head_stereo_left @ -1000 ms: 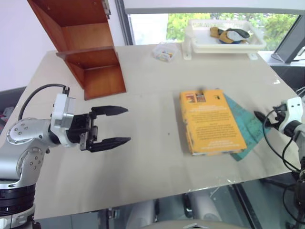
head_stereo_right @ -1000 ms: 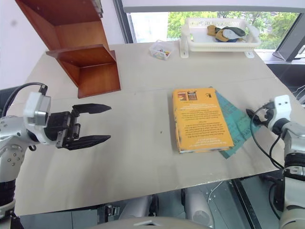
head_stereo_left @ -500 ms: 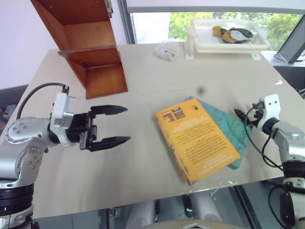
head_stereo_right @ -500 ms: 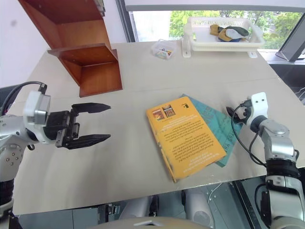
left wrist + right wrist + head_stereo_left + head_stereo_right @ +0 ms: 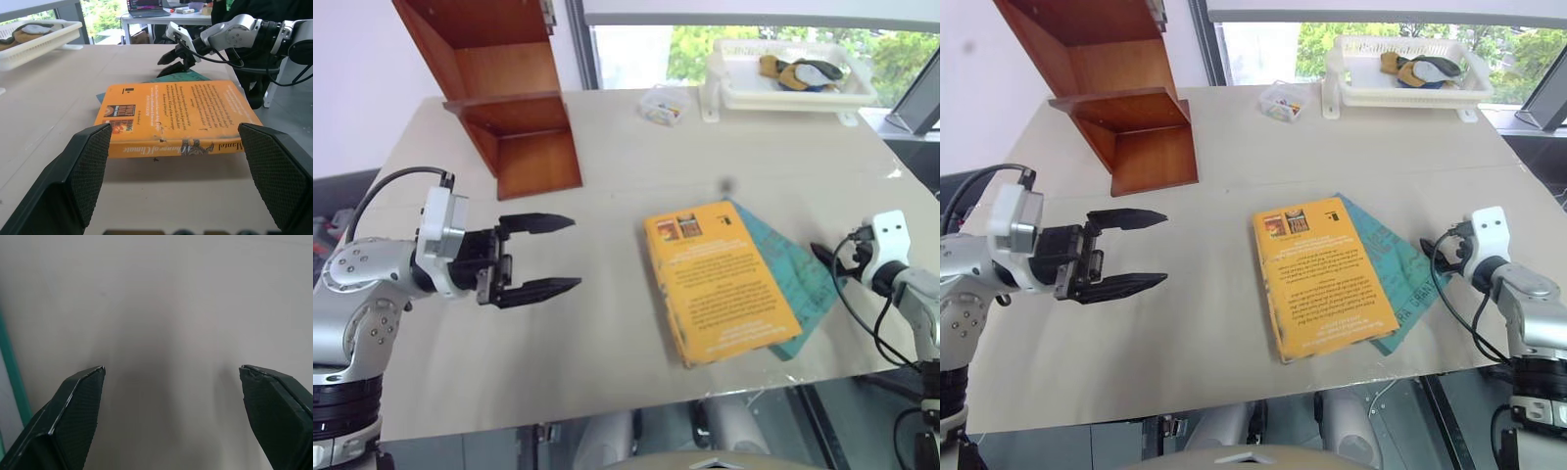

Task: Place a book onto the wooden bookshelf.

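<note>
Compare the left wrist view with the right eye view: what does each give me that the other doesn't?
Left wrist: the book's spine side-on with its lettering, and a far desk with a laptop.
Right eye: the bookshelf at the table's far left and a small clear box.
Both: the book lying flat on the teal book, the white tray, the open left claw and the open right claw.

The thick yellow-orange paperback book [image 5: 722, 281] is lying flat before me; the reddish-brown polished wooden bookshelf [image 5: 505, 98] is standing far-left.

Silver arms, black fingers [image 5: 536, 224], cables
</note>
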Motion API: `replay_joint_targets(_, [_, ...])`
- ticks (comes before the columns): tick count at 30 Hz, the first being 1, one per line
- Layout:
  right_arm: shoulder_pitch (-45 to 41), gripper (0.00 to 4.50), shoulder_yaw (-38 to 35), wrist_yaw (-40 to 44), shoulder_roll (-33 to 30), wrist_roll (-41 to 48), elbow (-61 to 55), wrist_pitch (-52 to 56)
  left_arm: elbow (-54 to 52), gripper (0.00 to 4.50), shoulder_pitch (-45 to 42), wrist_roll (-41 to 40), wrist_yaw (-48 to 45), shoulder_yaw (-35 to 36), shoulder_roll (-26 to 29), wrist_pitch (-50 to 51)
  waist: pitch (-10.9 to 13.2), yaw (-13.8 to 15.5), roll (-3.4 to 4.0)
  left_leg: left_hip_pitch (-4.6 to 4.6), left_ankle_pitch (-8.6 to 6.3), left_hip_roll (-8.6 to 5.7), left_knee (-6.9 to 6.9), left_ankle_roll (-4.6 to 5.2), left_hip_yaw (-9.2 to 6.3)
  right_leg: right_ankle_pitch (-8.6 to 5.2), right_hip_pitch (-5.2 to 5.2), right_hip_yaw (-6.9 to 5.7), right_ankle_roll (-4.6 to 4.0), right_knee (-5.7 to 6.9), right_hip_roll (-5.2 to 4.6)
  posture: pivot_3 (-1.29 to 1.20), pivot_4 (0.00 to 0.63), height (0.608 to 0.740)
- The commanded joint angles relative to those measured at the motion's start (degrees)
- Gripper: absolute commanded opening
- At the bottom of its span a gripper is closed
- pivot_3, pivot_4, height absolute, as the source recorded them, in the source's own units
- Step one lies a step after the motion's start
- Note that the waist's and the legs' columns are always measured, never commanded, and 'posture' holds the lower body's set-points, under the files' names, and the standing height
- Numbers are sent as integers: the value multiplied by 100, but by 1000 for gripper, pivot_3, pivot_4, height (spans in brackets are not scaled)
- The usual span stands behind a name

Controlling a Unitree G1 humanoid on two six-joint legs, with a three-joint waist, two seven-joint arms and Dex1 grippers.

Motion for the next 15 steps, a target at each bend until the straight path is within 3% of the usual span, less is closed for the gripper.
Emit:
replay_joint_targets(1, [169,4500,14,34,-16,68,-238,159,-3,4466,-111,-83,-5,30,37,5,0,1,0,1,0,0,0,0,1,-2,0,0,1,0,0,0,150,740])
replay_joint_targets(11, [195,4500,-741,445,-376,479,-146,-378,50,4466,-224,-479,588,-119,-14,1071,10,4,12,-2,0,-1,0,1,5,-4,-2,4,10,0,1,0,150,740])
replay_joint_targets(15, [573,4500,-1454,1359,-981,911,-96,-676,-306,4466,-51,-1948,1245,34,-432,2156,12,17,16,-4,-3,-1,0,6,6,-3,-2,5,11,-4,-3,0,150,740])
